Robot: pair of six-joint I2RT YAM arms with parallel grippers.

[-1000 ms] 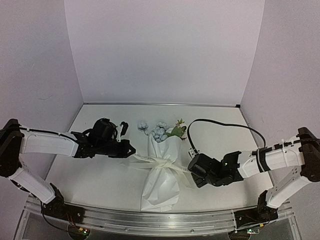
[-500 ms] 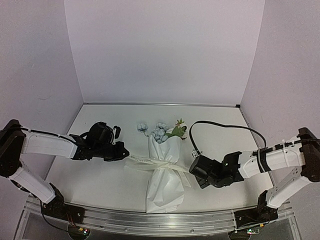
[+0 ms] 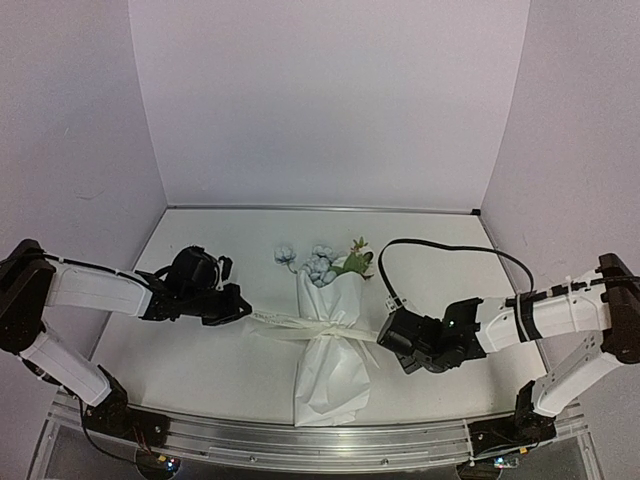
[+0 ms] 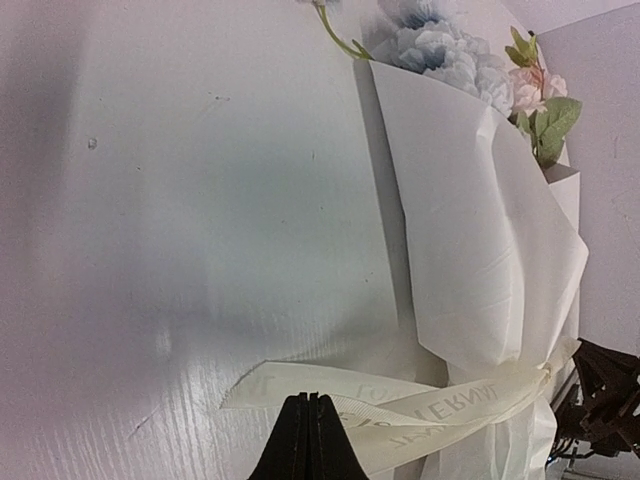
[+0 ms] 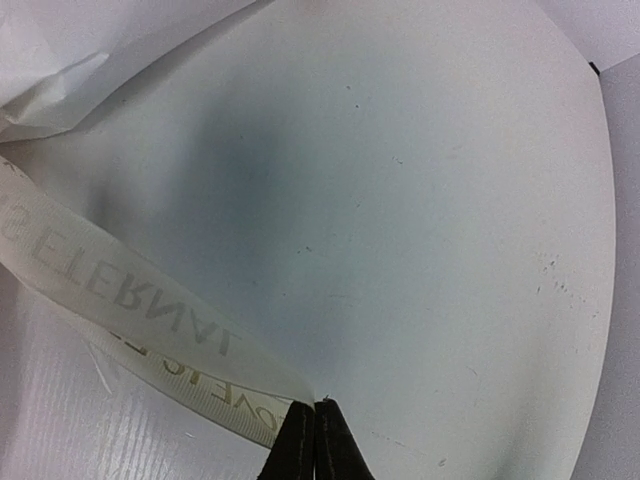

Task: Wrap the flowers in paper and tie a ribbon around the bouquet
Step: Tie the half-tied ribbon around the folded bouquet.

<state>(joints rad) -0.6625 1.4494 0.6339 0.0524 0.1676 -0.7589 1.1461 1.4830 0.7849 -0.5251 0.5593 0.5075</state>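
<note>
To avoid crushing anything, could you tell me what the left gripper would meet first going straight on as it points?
Probably the bouquet, at its cinched middle: the left gripper, shut on the ribbon, points rightward at it, though its downward tilt is unclear.

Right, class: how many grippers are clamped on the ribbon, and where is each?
2. The left gripper pinches one end of the ribbon left of the bouquet; the right gripper pinches the other end on its right. Both sets of jaws are shut. Neither is hidden.
</note>
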